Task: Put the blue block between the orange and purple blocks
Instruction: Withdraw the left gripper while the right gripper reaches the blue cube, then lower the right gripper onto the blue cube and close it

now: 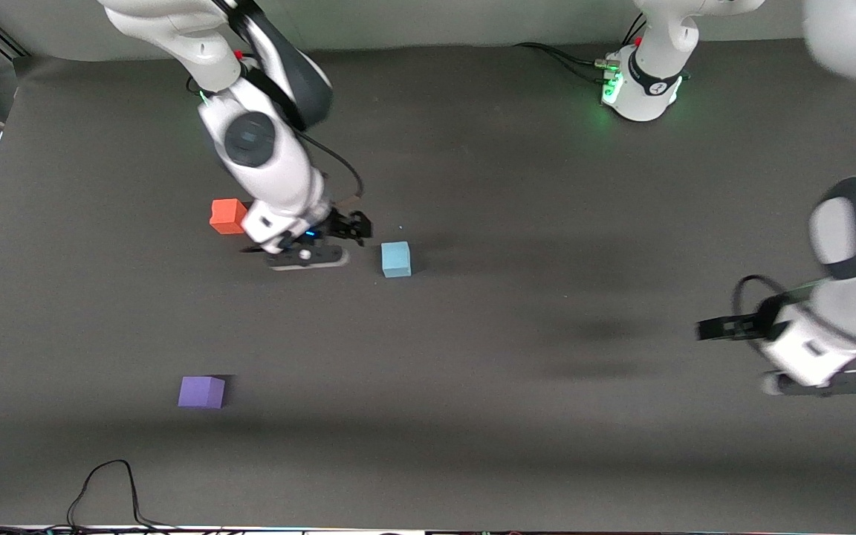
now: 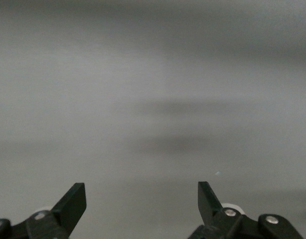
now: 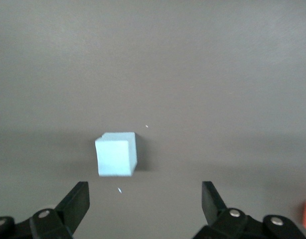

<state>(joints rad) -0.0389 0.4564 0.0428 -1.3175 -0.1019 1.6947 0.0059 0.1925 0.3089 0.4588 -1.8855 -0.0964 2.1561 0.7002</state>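
1. Blue block (image 1: pixel 396 259): it rests on the dark surface (image 1: pixel 547 416), upright and free, below and to the side of the right hand (image 1: pixel 354 227) on the side toward the left arm's end. In the right wrist view it sits ahead of the fingertips (image 3: pixel 76 201), off toward one finger and not centred in the gap.
2. Right hand: I read its fingers as spread wide and holding nothing, well above the surface between the orange block (image 1: pixel 229 216) and the blue one. The orange block lies below, toward this hand's wrist side.
3. Purple block (image 1: pixel 201 391): it stands well apart from the right hand, nearer to the front camera than the orange block. The open stretch between these two is my target.
4. Left hand (image 1: pixel 710 328): fingers wide, holding nothing, over bare surface toward the left arm's end; this arm is moving.
5. Risks, as I judge them:
   - Because the block is off-centre, one finger may land on it or shove it aside during descent.
   - A corner-on closure could twist the light cube.
   - The wrist could brush the orange block and shift the target gap.
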